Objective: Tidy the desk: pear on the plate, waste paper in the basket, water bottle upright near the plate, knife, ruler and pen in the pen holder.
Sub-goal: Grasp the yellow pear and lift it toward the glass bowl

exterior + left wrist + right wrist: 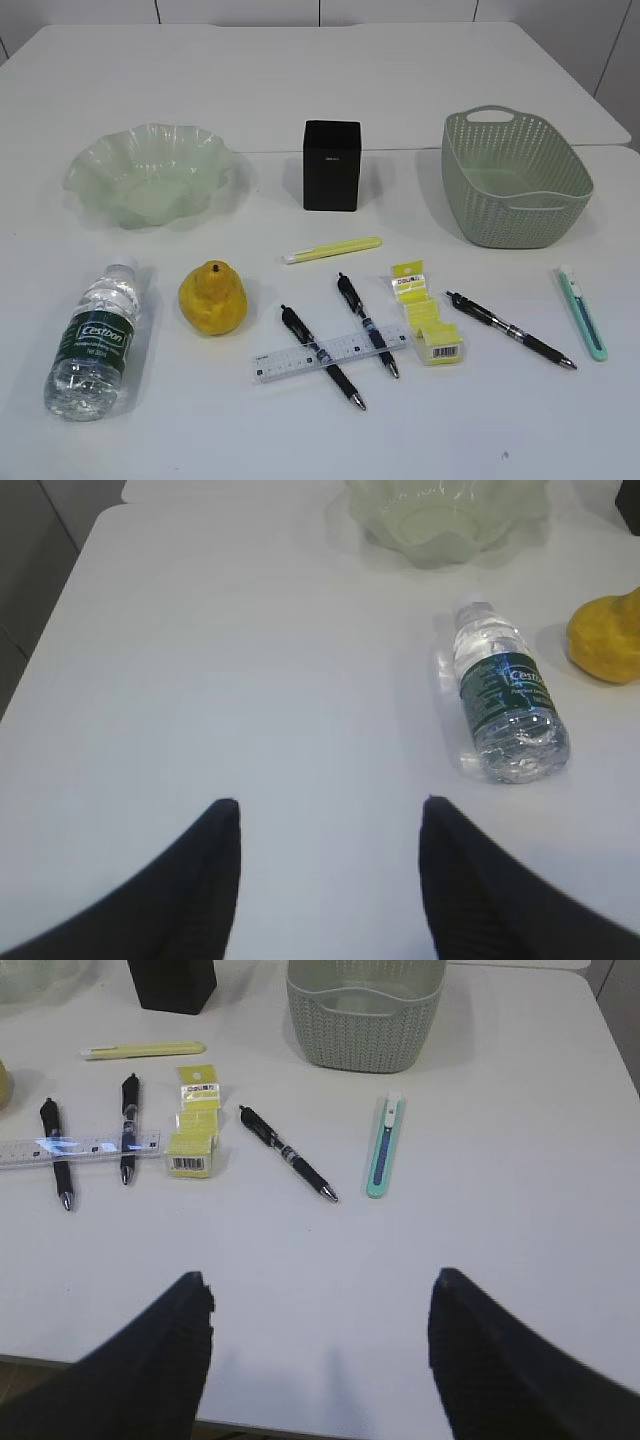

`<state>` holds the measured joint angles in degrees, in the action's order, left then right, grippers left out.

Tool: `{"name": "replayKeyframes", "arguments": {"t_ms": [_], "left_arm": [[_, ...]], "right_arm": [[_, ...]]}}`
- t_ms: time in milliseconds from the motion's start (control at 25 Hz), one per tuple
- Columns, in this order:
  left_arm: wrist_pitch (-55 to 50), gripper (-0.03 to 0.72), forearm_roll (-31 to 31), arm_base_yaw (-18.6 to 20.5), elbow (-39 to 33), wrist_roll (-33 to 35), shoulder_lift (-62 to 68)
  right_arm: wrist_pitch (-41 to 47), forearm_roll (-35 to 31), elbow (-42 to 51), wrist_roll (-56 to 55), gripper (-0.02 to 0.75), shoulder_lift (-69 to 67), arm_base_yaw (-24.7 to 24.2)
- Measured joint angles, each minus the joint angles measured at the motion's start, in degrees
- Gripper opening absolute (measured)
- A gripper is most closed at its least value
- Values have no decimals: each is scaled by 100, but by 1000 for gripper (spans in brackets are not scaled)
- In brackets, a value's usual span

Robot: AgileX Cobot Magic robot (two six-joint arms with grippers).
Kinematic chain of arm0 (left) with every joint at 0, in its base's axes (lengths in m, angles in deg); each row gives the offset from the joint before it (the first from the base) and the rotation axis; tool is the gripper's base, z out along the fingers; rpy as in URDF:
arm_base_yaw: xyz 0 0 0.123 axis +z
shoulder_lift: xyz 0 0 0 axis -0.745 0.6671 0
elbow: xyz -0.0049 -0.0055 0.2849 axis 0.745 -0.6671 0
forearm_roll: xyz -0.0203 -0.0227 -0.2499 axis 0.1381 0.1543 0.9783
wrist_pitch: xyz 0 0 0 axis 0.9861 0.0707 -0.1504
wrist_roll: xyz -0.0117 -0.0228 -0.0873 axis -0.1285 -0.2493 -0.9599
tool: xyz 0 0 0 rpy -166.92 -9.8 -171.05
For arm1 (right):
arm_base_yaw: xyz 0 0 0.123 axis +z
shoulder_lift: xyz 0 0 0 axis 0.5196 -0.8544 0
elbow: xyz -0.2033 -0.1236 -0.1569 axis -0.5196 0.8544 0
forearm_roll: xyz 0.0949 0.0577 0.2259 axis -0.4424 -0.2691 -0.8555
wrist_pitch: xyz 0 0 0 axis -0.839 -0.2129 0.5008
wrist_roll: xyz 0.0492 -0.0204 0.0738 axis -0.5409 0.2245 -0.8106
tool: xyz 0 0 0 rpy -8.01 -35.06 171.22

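White table bare along its near edge, left tool and right tool both spread above it.

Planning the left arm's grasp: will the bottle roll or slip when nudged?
Likely rolls: the bottle lies on its side on the smooth table, round-bodied. Looks nearly full, so probably heavy for its size. Clear ribbed plastic may flex and slip under the open left gripper.

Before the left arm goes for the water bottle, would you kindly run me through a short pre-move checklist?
1. Left tool open and empty: ok.
2. Water bottle upright: not ok, it lies on its side.
3. Bottle cap on: ok.
4. Bottle clear of the pear: ok, apart.
5. Standing room near the plate: ok.
6. Right tool out of the way, open: ok.
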<state>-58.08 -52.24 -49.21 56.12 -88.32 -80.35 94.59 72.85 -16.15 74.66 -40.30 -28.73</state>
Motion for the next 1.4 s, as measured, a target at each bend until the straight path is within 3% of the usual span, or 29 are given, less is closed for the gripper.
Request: {"name": "replayKeyframes", "arguments": {"t_ms": [1400], "left_arm": [[0, 402, 0, 0, 0, 0, 0]], "right_arm": [[13, 24, 0, 0, 510, 0, 0]]}}
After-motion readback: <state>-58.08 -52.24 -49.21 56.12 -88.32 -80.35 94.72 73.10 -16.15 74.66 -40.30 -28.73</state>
